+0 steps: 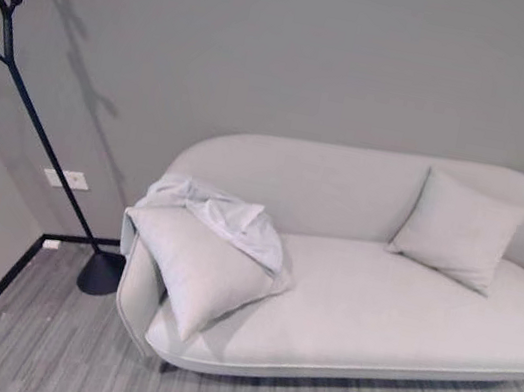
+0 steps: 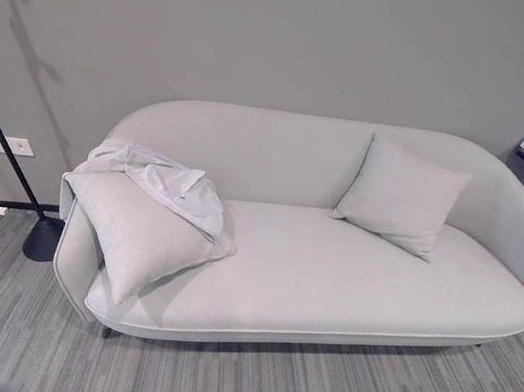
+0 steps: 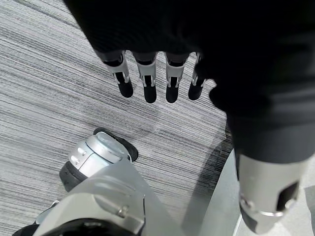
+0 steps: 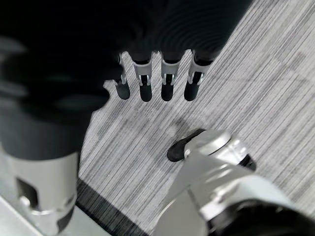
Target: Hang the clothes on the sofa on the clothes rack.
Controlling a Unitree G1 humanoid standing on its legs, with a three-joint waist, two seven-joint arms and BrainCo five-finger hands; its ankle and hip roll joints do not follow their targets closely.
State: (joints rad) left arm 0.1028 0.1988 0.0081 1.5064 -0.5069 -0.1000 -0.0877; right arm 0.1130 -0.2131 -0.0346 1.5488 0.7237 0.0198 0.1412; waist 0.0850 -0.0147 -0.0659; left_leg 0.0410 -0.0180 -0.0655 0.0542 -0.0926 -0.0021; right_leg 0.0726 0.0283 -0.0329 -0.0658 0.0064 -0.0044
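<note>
Both hands hang free over the striped floor, and the shirt lies on the sofa.

Nearest, the left hand [image 3: 157,73] and right hand [image 4: 157,73] point straight, relaxed fingers down at the carpet [image 3: 44,98], holding nothing. Well beyond them, the pale shirt [image 1: 223,218] lies crumpled over a cushion [image 1: 203,272] at the sofa [image 1: 392,321] end on the left hand's side. Just past that end stands the black clothes rack [image 1: 45,132] against the wall, apart from the shirt.

The clothes rack [image 1: 16,92] top is cut off.
</note>
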